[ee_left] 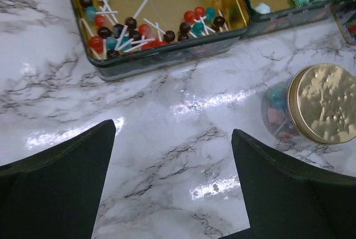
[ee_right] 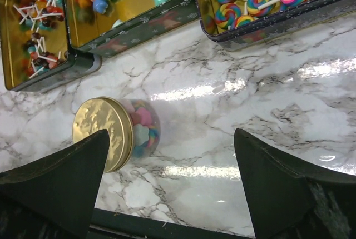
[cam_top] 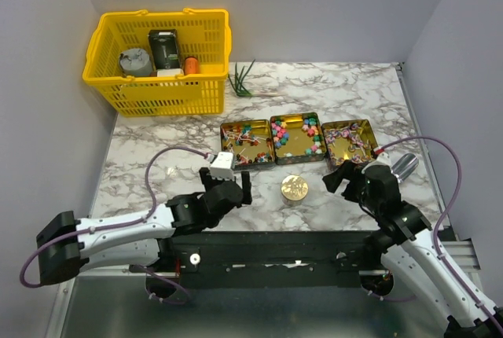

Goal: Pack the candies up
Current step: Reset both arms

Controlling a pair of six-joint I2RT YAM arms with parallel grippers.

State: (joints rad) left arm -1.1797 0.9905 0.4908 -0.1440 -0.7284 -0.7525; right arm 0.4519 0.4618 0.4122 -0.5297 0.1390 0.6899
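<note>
Candies (cam_top: 295, 135) fill three tins (cam_top: 247, 165), one jar (cam_top: 294, 189).

Lab test booth: bare grey walls (cam_top: 314, 0) (three sides) around a marble-patterned table (cam_top: 338, 94), black mounting rail (cam_top: 275, 247).

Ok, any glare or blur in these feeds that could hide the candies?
Left wrist: white glare streaks on the glossy marble tabletop, none over the small mixed-colour candies, which read sharp. Right wrist: similar streaks, and the round gold metal lid shines but is legible. Top external: even light, soft shadows, candies too small to tell apart.
</note>
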